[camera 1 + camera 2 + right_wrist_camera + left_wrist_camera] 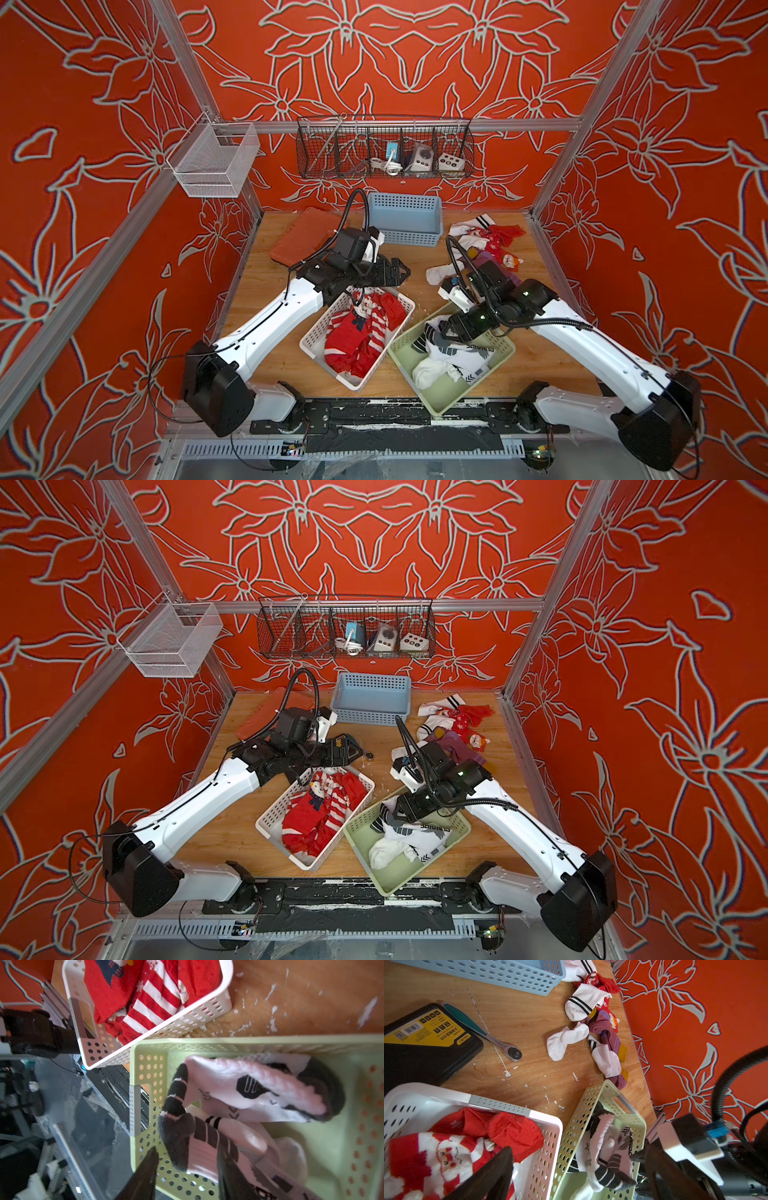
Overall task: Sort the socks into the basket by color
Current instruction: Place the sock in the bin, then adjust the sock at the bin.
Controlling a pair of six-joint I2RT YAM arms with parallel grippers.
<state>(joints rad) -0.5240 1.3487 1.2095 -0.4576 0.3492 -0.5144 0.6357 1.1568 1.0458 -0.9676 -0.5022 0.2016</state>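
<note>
From where I stand, the right gripper [187, 1153] hangs low inside the green basket [440, 400]. That basket sits at the near edge of the wooden table [529, 1022] and holds the white socks [440, 365] with black and grey marks. The gripper's fingers [148, 1169] stand partly apart, and a black-striped white sock [178, 1132] lies between them on top of the others. A strip of basket shows between one finger and the sock, so nothing looks pinched. Close against the green basket is the white basket [313, 332], heaped with red socks [351, 349], some white-striped and one with a Santa-like face. The left gripper [401, 271] hovers over the far end of that white basket, its jaws spread wide with nothing in them. Both fingers show in the left wrist view. Beneath it on the table lie a black case [425, 1047] with a yellow label and, just beside the case, a ratchet wrench [492, 1036]. At the back of the table stands the blue basket [405, 220]. To the right of it a loose heap of socks [482, 245] lies on the wood, apart from all three baskets: white ones with black stripes, red ones, and purple socks [605, 1032] with yellow patches.
</note>
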